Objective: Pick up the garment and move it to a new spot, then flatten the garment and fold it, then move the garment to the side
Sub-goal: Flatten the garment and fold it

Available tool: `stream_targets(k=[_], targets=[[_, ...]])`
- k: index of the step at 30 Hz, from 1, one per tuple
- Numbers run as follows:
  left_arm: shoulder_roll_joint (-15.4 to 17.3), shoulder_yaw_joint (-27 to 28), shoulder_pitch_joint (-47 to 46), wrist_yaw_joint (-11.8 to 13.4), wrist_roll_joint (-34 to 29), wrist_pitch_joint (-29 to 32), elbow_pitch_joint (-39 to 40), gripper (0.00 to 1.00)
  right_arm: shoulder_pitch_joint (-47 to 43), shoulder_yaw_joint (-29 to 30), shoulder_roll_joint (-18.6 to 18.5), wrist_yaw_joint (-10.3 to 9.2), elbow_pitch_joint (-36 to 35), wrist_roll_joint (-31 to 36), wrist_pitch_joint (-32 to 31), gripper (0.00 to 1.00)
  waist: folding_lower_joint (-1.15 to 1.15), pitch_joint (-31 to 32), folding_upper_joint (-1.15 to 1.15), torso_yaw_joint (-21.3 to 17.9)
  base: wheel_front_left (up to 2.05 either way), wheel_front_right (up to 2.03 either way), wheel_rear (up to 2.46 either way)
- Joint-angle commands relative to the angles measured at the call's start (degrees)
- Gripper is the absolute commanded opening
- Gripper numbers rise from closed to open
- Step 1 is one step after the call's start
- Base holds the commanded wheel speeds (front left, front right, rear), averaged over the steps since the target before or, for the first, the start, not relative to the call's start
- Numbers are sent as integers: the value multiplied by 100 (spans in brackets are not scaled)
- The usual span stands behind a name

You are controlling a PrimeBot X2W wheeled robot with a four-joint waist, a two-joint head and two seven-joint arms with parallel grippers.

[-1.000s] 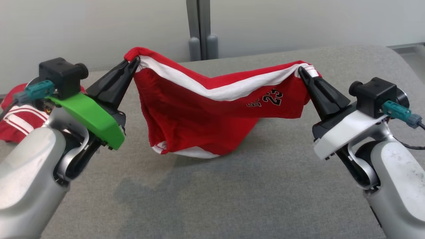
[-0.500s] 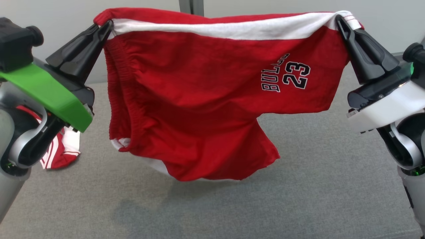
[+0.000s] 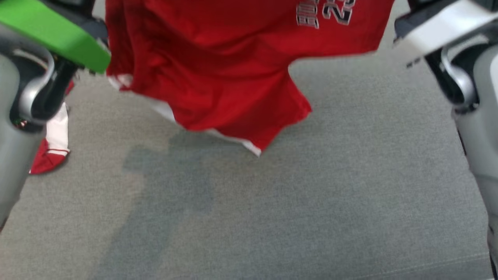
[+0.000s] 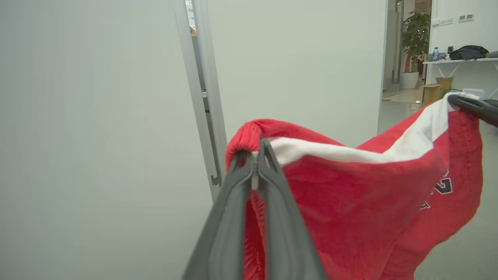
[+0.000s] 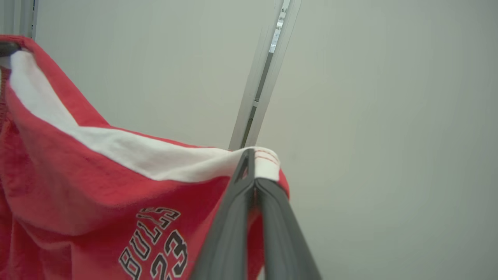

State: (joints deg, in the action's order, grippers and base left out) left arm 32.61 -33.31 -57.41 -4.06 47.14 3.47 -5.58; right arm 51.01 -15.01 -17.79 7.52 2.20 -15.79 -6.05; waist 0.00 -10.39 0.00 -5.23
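Head view: we see the garment hanging at twelve o'clock, its hem clear of the grey desk. Left pincer and right pincer each clamp one end of its white-striped top edge. Pickup looks done; laying down, flattening, folding, setting aside remain.

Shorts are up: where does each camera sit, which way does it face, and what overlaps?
Head: head-mounted, tilted down at the grey cushion and hanging red Bulls shorts; left forearm and right forearm at the edges.
Left wrist: on the left arm, looking along the left hand, shut on the shorts' top edge, toward a pale wall.
Right wrist: likewise along the right hand, shut on the other end.
Shared: both wrist views show the white stripe between the hands.
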Motion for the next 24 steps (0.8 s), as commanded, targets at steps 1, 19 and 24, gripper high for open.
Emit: stream_targets(k=[1,19,24], targets=[[-140,55,-369,-38,-118,-158,-187,0,433,3,30,-6,249,110,108,0,0,-787,0,-115,0,0,0],[-1257,-186,-982,-296,-571,-1792,-1958,0,1625,-707,476,-7,1965,976,1500,0,0,-1840,0,-264,0,0,0],[-1244,-104,-68,-330,-535,-1872,-1742,0,703,-681,413,-7,1744,929,1814,0,0,-1761,0,-253,0,0,0]])
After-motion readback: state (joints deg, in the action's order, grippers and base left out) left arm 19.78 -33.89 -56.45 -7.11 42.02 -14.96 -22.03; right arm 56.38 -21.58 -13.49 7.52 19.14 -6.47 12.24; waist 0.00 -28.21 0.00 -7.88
